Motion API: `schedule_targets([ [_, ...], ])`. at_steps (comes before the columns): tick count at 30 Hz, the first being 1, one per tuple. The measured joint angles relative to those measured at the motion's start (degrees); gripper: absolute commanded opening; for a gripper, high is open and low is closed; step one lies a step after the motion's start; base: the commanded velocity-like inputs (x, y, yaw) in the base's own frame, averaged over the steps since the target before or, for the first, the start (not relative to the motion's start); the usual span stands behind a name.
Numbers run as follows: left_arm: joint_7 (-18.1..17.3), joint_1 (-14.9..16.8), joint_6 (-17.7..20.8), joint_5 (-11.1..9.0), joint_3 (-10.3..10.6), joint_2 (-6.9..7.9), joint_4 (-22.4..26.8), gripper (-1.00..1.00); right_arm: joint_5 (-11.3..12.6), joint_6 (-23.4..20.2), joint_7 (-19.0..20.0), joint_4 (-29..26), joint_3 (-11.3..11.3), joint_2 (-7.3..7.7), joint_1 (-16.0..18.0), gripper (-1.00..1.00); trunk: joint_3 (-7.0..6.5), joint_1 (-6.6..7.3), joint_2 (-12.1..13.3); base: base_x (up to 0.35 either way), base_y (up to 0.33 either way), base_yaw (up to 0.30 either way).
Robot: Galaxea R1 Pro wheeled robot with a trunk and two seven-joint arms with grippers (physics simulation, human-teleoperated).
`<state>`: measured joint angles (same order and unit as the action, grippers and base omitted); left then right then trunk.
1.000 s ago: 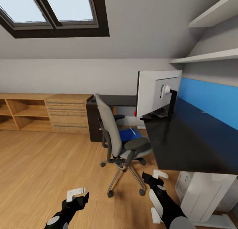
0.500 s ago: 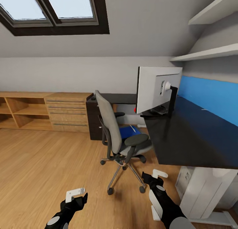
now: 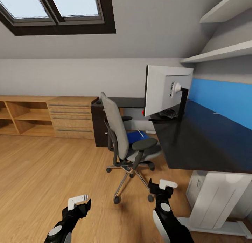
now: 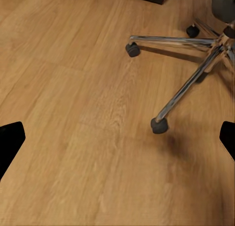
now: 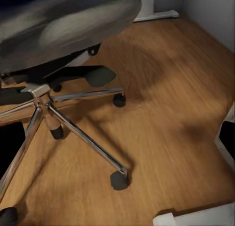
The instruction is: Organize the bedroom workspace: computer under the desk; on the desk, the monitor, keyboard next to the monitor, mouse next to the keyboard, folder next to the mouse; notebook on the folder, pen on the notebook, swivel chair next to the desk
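Note:
The grey swivel chair stands on the floor left of the black desk, its back toward the left. On its seat lies the blue folder with a thin pale stick, apparently the pen, on it. I cannot make out the notebook. The monitor stands on the desk, rear side facing me, with the keyboard beyond it. A white computer stands under the desk. A small dark lump, perhaps the mouse, sits on the far desk corner. My left gripper and right gripper hang low, both open and empty.
A light wooden chest and open shelving line the back wall at left. Wood floor spreads to the left of the chair. The chair's metal star base and casters lie just beyond both grippers. White wall shelves hang above the desk.
The whole picture has shifted a little, so the camera moved; chair and desk sit slightly higher in view. Both grippers stay open and low; the right forearm has swung slightly left.

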<state>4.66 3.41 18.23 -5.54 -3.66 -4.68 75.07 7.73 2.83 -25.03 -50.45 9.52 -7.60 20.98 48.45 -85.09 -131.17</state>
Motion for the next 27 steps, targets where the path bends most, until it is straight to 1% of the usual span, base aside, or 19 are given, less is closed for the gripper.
schedule_targets([
  [1, 0.00, 0.00, 0.11, -0.01, 0.00, -0.01, 1.04, 1.00, -0.15, -0.02, -1.52, -1.70, 1.34, 0.00, -0.97, 1.00, 0.18, -0.22, -0.40, 0.000, 0.000, 0.000],
  [4, 0.00, 0.00, 0.41, -0.06, 0.00, -0.03, 2.56, 1.00, -0.30, -0.03, -3.87, -3.55, 3.00, 0.01, -2.02, 1.00, 0.72, -0.88, -1.60, 0.000, 0.000, 0.000],
  [7, -0.01, 0.00, 1.35, -0.09, -0.01, -0.03, 3.39, 1.00, -0.37, -0.04, -5.04, -4.41, 3.79, 0.05, -2.51, 1.00, 1.26, -1.54, -2.81, 0.000, 0.000, 0.000],
  [8, -0.01, 0.00, 1.86, -0.09, -0.01, 0.00, 3.58, 1.00, -0.38, -0.04, -5.25, -4.56, 3.93, 0.08, -2.59, 1.00, 1.44, -1.76, -3.21, 0.000, 0.000, 0.000],
  [9, -0.03, 0.00, 3.14, -0.10, 0.00, 0.02, 4.19, 1.00, -0.41, -0.04, -5.49, -4.76, 4.04, 0.15, -2.69, 1.00, 1.44, -1.76, -3.22, 0.000, 0.000, 0.000],
  [10, -0.03, 0.00, 3.46, -0.08, 0.00, 0.03, 4.38, 1.00, -0.41, -0.03, -5.54, -4.79, 4.09, 0.19, -2.74, 1.00, 1.44, -1.76, -3.22, 0.000, 0.000, 0.000],
  [16, -0.03, 0.00, 3.96, -0.02, -0.09, 0.16, 4.50, 1.00, -0.48, 0.09, -5.65, -4.83, 4.18, 0.22, -2.83, 1.00, 1.44, -1.76, -3.22, 0.023, 0.019, 0.000],
  [23, -0.03, 0.00, 3.99, -0.02, -0.10, 0.22, 4.42, 1.00, -0.51, 0.74, -5.83, -5.05, 4.19, 0.21, -2.83, 1.00, 1.44, -1.74, -3.22, 0.200, 0.149, 0.000],
  [27, -0.03, 0.00, 3.98, 0.00, -0.09, 0.22, 4.40, 1.00, -0.50, 1.02, -5.89, -5.10, 4.19, 0.17, -2.83, 1.00, 1.44, -1.75, -3.22, 0.175, 0.046, 0.000],
])
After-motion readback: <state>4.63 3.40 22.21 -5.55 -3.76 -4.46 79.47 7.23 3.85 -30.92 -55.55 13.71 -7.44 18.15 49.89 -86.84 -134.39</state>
